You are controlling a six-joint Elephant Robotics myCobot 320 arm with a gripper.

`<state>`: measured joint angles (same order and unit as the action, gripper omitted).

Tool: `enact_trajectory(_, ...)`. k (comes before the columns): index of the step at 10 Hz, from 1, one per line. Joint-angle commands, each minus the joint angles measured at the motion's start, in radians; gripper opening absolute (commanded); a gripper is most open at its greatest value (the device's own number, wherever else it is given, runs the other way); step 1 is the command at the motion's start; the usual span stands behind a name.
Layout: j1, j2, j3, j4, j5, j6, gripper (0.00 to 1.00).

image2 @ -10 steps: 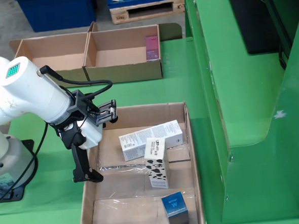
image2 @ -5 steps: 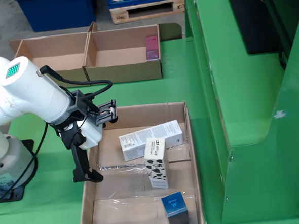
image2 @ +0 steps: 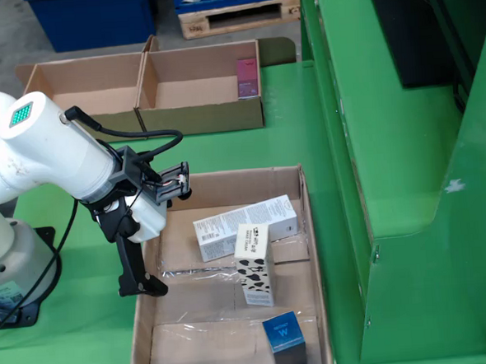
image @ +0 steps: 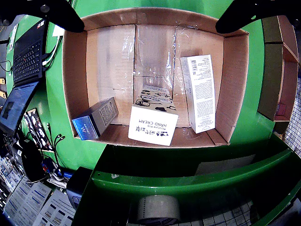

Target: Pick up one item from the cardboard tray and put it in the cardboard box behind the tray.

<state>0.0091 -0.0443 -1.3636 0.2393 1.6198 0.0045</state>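
The cardboard tray point(image: 75, 70) holds three items: a long white box point(image: 200, 94) lying flat, a white hand cream box with a cow pattern point(image: 153, 120) and a dark box with a blue end point(image: 96, 118). In the fixed view they are the white box point(image2: 246, 225), the cow box point(image2: 255, 264) standing upright and the blue box point(image2: 284, 340) in the tray point(image2: 226, 179). My gripper point(image: 149, 26) is open and empty, fingers spread wide. In the fixed view it point(image2: 160, 236) hovers over the tray's left rim. Behind the tray stands a cardboard box point(image2: 204, 89) with a pink item point(image2: 247, 76) inside.
A second cardboard box point(image2: 80, 85) stands left of the first. A tall green machine frame point(image2: 408, 180) borders the tray's right side. The robot base point(image2: 9, 262) is at the left. The wrist view shows a laptop point(image: 28, 52) and a tape roll point(image: 157, 209).
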Motion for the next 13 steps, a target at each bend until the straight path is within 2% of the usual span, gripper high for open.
enact_trajectory(1,-0.003,0.018,0.026,0.012,0.0,0.002,1.0)
enact_trajectory(10,-0.003,0.018,0.026,0.012,0.0,0.002,1.0)
enact_trajectory(13,0.042,0.012,0.064,-0.036,-0.005,0.03,1.0)
